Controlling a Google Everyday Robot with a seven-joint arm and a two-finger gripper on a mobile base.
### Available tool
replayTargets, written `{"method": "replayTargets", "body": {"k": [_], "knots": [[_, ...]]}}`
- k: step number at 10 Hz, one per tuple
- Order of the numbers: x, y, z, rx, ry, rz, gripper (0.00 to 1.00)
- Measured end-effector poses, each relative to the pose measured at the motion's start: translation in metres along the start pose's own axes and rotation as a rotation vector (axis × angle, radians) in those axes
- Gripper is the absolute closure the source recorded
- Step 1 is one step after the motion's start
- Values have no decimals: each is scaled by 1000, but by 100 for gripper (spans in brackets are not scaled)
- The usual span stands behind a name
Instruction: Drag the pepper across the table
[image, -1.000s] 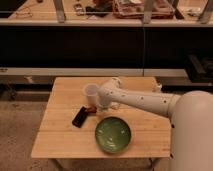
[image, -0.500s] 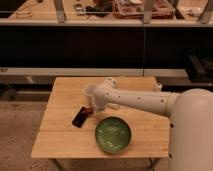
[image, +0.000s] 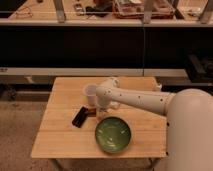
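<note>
The gripper (image: 94, 106) is seen lowered near the middle of the table (image: 60, 140), at the end of an arm reaching in from the right; it is closed, but whether anything is held cannot be told, since its tip is hidden by the wrist. A small dark-red shape, taken to be the pepper (image: 90, 112), is found just beneath and beside it, lying close against the right edge of a flat black phone (image: 79, 116). A green bowl (image: 113, 134) is set near, toward the front of the table. If the pepper is dragged leftward, the phone is likely to be pushed along with it; if toward the front, the bowl may be struck. Contact may also be lost, as so slim a thing can be rolled out from under light pressure.
</note>
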Motion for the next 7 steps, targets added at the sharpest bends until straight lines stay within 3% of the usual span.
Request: {"method": "replayTargets", "body": {"k": [4, 7], "knots": [[0, -1, 3, 6, -14, -8, 100], [16, -4, 32, 49, -97, -39, 100]]}}
